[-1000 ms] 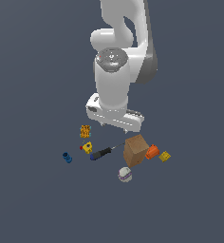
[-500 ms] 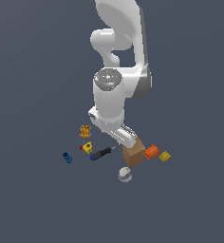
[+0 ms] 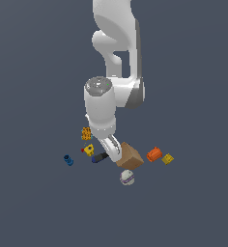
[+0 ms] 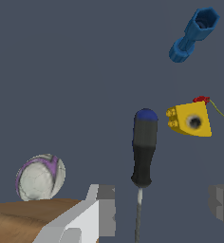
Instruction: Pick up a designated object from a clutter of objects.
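Approach step, grasp not yet made. The claw [image 4: 162,209] hangs low over the clutter with jaws spread apart and nothing between them but the thin grey shaft of the screwdriver [image 4: 144,147], which lies flat on the tabletop [image 3: 38,202]. One finger [image 4: 97,209] sits just beside the shaft, the other well to its far side, and the black handle with its blue cap points away from the claw. In the exterior view the screwdriver [image 3: 100,157] is partly hidden under the claw [image 3: 113,150], between the yellow block [image 3: 89,150] and the brown box [image 3: 130,156]. The box is close to one finger, so clipping it looks like the main risk. Next move, as I judge it: drop a little further, centre on the shaft or slide toward the handle, squeeze, lift. White-purple ball [image 4: 39,175] and blue cylinder [image 4: 194,33] are clear of the path.
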`<act>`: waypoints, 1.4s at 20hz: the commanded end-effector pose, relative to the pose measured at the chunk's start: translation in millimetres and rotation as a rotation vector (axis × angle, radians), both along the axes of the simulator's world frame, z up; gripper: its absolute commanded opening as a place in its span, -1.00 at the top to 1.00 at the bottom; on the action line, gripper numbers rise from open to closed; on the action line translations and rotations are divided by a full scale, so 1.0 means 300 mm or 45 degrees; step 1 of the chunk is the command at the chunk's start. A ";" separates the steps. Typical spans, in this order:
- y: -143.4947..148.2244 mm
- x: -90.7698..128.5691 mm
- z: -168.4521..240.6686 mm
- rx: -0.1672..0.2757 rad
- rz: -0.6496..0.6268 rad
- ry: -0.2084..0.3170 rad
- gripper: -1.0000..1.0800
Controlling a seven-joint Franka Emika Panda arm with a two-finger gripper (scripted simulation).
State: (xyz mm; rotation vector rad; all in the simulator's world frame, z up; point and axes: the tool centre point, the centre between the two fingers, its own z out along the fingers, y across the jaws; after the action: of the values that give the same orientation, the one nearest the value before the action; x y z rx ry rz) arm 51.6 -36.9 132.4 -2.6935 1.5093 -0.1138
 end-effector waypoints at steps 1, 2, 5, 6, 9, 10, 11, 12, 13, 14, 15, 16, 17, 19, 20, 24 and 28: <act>0.096 -0.104 -0.185 0.004 0.003 0.125 -0.92; 0.093 -0.105 -0.193 0.001 -0.015 0.123 -0.92; 0.086 -0.105 -0.212 -0.004 -0.058 0.118 -0.92; 0.084 -0.105 -0.216 -0.006 -0.068 0.117 -0.92; 0.082 -0.106 -0.223 -0.008 -0.085 0.115 -0.92; 0.081 -0.106 -0.223 -0.008 -0.086 0.114 -0.92; -0.035 0.010 -0.106 -0.009 -0.155 0.008 -0.92; -0.058 0.000 -0.070 -0.010 -0.171 -0.017 -0.92; -0.058 -0.001 -0.071 -0.010 -0.171 -0.017 -0.92; -0.056 -0.002 -0.076 -0.010 -0.170 -0.015 -0.92; -0.053 -0.004 -0.083 -0.009 -0.169 -0.012 -0.92; -0.049 -0.007 -0.093 -0.009 -0.166 -0.008 -0.92; -0.044 -0.011 -0.105 -0.009 -0.163 -0.003 -0.92; -0.030 -0.021 -0.137 -0.008 -0.155 0.010 -0.92; -0.021 -0.027 -0.157 -0.008 -0.150 0.019 -0.92; 0.024 -0.060 -0.261 -0.007 -0.123 0.061 -0.92; 0.063 -0.093 -0.350 -0.006 -0.099 0.098 -0.92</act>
State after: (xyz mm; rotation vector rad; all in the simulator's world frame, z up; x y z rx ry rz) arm 30.5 -29.0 41.0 -2.6521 1.6570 -0.0462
